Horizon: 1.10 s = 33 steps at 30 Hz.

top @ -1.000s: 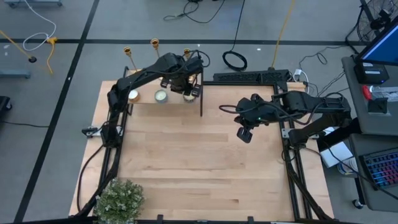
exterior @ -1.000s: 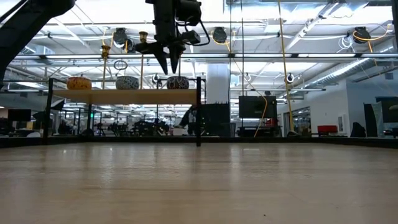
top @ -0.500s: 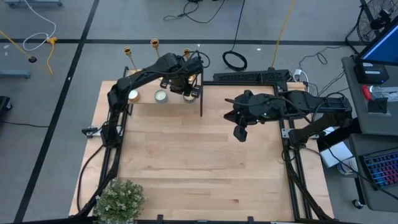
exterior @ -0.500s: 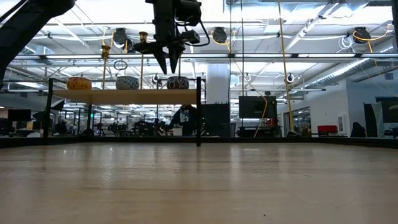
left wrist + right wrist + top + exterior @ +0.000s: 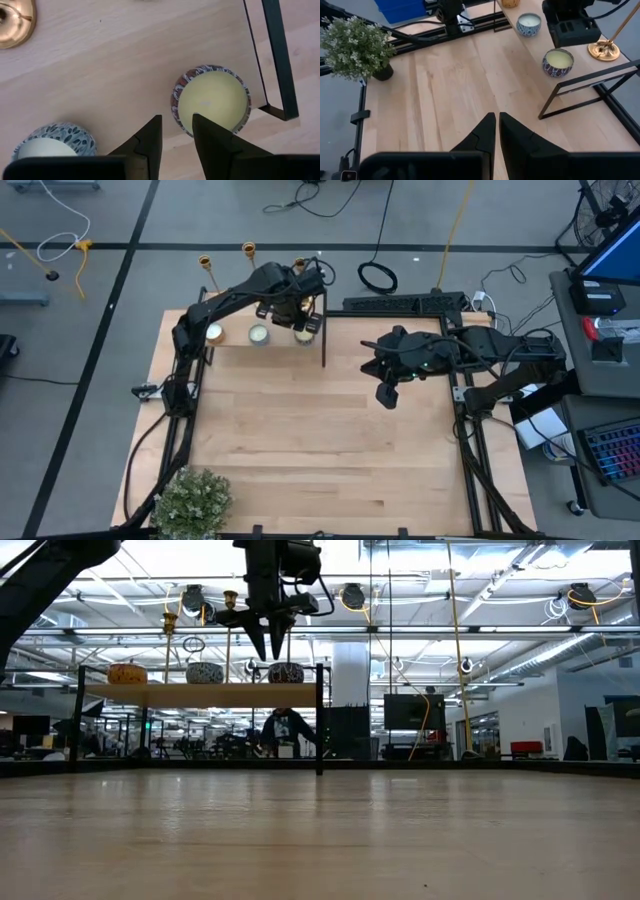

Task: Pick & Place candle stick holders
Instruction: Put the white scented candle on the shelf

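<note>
Candle stick holders of shiny brass, thin-stemmed with flared round bases, are stood in a row along the far edge of a raised wooden shelf (image 5: 235, 332) on a black frame: one at (image 5: 204, 261), one at (image 5: 248, 249), and the third at (image 5: 299, 265), just beside the left gripper (image 5: 270, 643). That gripper is held above the shelf with its fingers (image 5: 150, 137) slightly parted and nothing between them; directly beneath lies a round patterned tin candle with yellow wax (image 5: 211, 105), with a second blue-patterned tin candle (image 5: 50, 145) nearby and a brass base (image 5: 15, 20) off to one side. The right gripper (image 5: 497, 131) is clenched and empty over the bare wooden table (image 5: 320, 440).

A descent from here would likely land on the tin candle instead of a holder. The narrow opening could also strike a stem rather than straddle it, and the tall, top-heavy holder could be toppled off the shelf's far edge.
</note>
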Available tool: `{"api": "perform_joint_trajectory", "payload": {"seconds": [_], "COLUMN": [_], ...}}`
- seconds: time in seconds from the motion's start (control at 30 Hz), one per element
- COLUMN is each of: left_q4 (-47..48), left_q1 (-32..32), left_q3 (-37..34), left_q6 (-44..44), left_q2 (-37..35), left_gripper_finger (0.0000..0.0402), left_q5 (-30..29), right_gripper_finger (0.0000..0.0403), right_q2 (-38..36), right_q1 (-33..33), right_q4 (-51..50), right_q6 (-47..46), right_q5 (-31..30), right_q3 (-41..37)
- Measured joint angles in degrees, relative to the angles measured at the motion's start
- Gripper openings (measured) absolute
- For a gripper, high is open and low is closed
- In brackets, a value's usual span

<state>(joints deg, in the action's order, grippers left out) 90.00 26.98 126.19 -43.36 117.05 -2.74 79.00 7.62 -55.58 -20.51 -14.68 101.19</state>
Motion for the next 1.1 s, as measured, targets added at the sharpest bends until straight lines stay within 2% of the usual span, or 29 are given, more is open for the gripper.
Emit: {"api": "perform_joint_trajectory", "payload": {"seconds": [0.3, 0.43, 0.57, 1.1], "left_q4": [-0.02, -0.02, -0.04, -0.08], "left_q1": [0.04, -0.33, 0.0, 0.01], "left_q3": [-0.02, -0.02, -0.02, -0.09], "left_q6": [1.08, 0.66, 2.2, 1.73], "left_q2": [0.0, -0.02, 0.22, 1.09], "left_gripper_finger": [0.0113, 0.0113, 0.0113, 0.0113], "left_q5": [1.07, -1.15, 1.2, 1.18], "right_gripper_finger": [0.0018, 0.0018, 0.0018, 0.0018], "right_q2": [0.0, 0.0, 0.0, 0.0], "right_q1": [0.0, 0.0, 0.0, 0.0], "right_q4": [-0.56, -0.61, -0.63, -2.15], "right_q6": [0.0, 0.0, 0.0, -0.87], "right_q5": [-0.02, -0.02, -0.02, -0.04], "right_q3": [0.0, 0.0, 0.0, 0.0]}}
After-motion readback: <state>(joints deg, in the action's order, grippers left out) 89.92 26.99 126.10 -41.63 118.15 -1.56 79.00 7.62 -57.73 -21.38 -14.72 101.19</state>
